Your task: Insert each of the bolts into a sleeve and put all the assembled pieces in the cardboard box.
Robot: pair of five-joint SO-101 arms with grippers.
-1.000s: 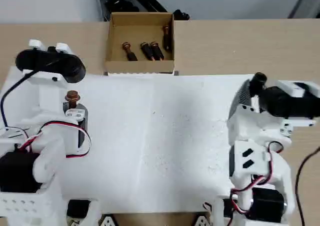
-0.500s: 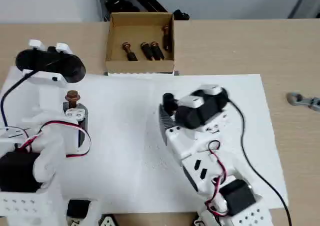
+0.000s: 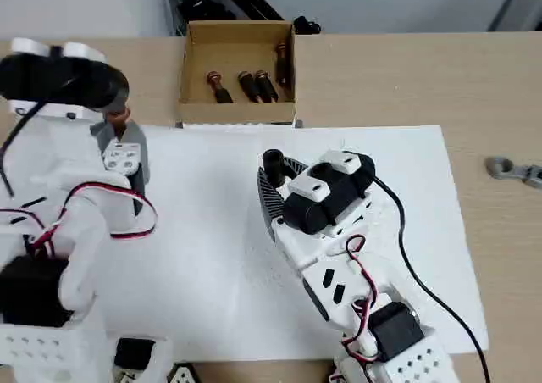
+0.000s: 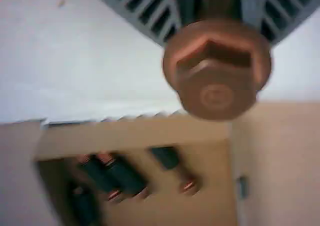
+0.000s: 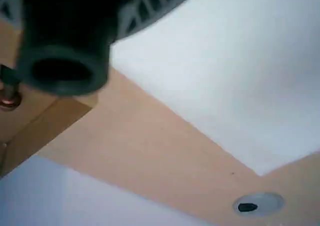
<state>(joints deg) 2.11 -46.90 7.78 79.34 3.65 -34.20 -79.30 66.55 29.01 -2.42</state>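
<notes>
A copper bolt (image 3: 119, 115) is held head-up in my left gripper (image 3: 119, 127), at the mat's back left corner, left of the cardboard box (image 3: 237, 112). Up close, the hex bolt head (image 4: 216, 68) sticks out between grey fingers (image 4: 150, 11), and the box (image 4: 135, 136) lies beyond it. My right gripper (image 3: 273, 178) stands over the middle of the mat, shut on a black sleeve (image 3: 273, 163). The sleeve's open end (image 5: 62, 68) faces the wrist camera. Several assembled pieces (image 3: 250, 85) lie inside the box.
A white mat (image 3: 212, 230) covers the table's centre. A metal wrench (image 3: 512, 169) lies on the bare wood at the right. Black cables and gear sit behind the box (image 3: 212, 2). The mat between the two arms is free.
The right arm swung from the table's right edge to the mat's middle, carrying the sleeve. The left arm then moved back toward the box with the bolt.
</notes>
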